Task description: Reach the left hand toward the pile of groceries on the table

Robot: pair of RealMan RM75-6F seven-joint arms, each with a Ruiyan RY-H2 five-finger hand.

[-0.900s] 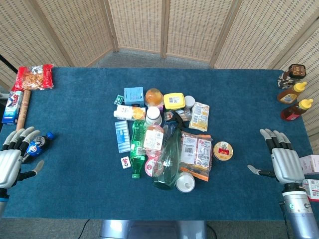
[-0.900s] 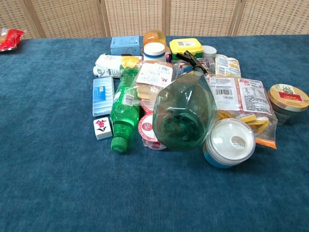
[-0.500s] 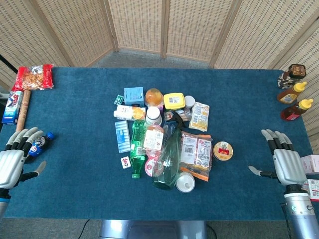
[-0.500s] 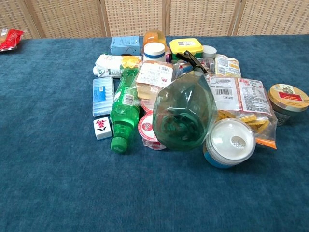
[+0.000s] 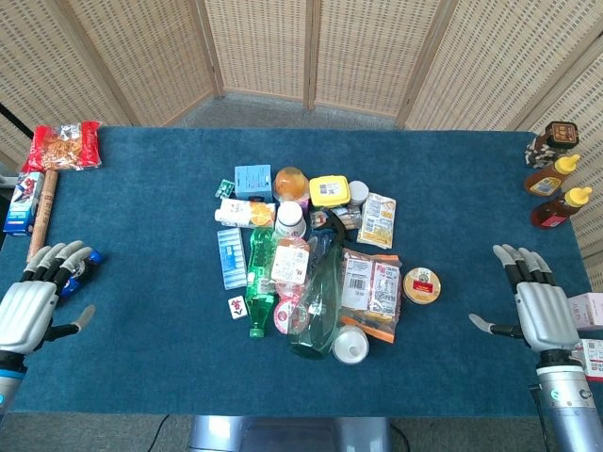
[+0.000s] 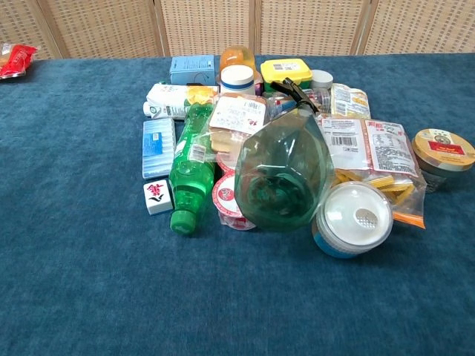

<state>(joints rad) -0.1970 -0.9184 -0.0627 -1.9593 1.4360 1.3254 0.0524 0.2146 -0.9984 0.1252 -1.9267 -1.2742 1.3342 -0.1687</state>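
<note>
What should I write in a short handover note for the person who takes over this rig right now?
Left hand: holds nothing, fingers apart, palm down at the table's left edge, with a small blue bottle just past its fingertips. It is far from the pile.
Right hand: holds nothing, fingers apart, hovering near the right edge.
Pile of groceries: at the table centre; its nearest items on the left-hand side are the blue pack, the small white tile and the green bottle.
Done: nothing visible on the pile; untouched.
Left: carry the left hand rightward across the bare cloth to the pile.
</note>
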